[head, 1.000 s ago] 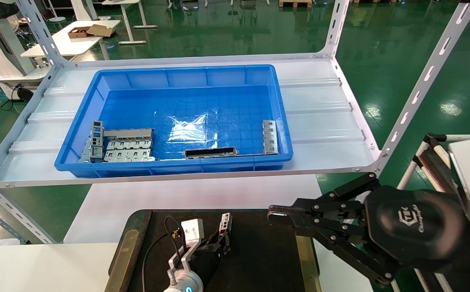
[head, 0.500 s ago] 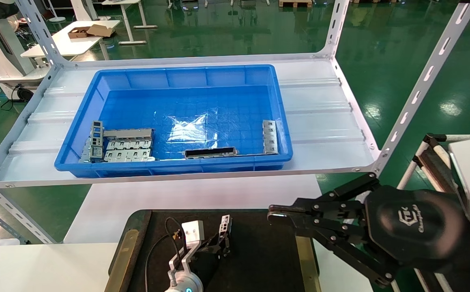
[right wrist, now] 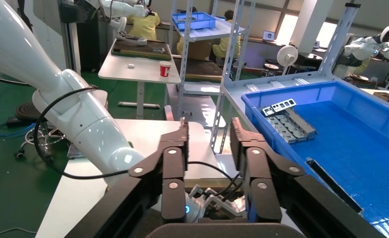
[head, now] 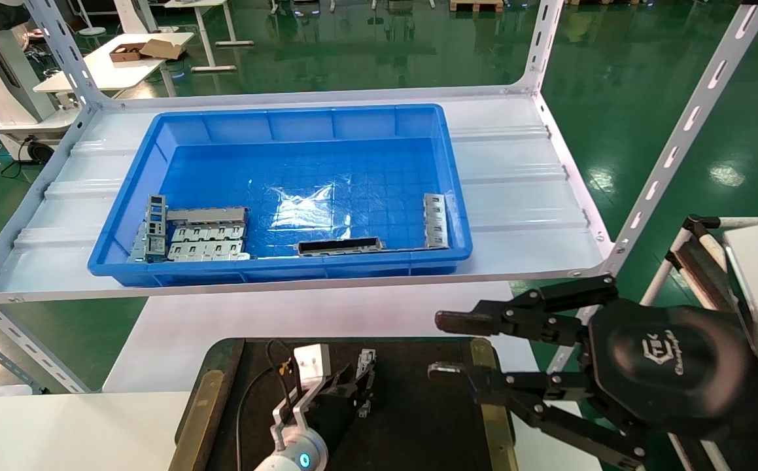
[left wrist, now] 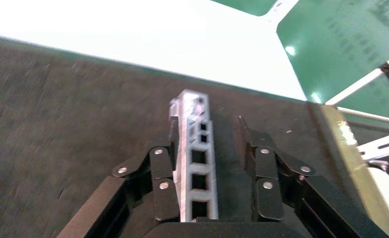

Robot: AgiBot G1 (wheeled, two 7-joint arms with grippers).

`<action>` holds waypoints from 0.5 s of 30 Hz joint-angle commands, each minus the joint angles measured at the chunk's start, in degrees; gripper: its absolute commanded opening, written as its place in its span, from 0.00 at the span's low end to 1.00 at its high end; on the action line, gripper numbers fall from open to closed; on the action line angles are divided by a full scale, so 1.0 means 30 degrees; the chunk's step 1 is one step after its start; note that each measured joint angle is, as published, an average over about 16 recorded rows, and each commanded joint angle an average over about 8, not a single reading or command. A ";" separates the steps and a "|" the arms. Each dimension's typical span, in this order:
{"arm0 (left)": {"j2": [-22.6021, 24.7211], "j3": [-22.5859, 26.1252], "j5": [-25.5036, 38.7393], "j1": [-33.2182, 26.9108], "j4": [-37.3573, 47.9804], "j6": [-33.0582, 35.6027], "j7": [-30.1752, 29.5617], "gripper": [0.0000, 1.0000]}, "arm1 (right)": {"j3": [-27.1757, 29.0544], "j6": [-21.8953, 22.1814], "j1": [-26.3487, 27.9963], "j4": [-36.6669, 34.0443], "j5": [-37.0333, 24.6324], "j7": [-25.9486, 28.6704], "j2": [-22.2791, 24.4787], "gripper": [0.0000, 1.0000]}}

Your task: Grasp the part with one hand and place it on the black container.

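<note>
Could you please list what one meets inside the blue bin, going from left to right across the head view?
In the blue bin: upright ladder-like grey piece → stacked grey plates → dark narrow frame piece → grey strip by the right wall.

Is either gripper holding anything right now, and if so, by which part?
No. The part lies on the black container between the left gripper's spread jaws, with a gap on one side. The right gripper hangs open and empty.
</note>
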 commanded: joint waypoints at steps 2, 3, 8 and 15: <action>-0.0303 -0.0064 0.0601 -0.0109 -0.0495 0.0221 -0.0252 1.00 | -0.0001 0.0001 0.0000 0.0000 0.0001 -0.0001 0.0001 1.00; -0.0592 -0.0135 0.0873 -0.0099 -0.0896 0.0409 -0.0336 1.00 | -0.0002 0.0001 0.0000 0.0000 0.0001 -0.0001 0.0001 1.00; -0.2574 -0.0607 0.2187 0.0020 -0.3402 0.1676 -0.0701 1.00 | -0.0004 0.0002 0.0001 0.0000 0.0003 -0.0002 0.0002 1.00; -0.5748 -0.1591 0.3690 0.0334 -0.6892 0.3892 -0.0975 1.00 | -0.0007 0.0003 0.0002 0.0000 0.0005 -0.0004 0.0003 1.00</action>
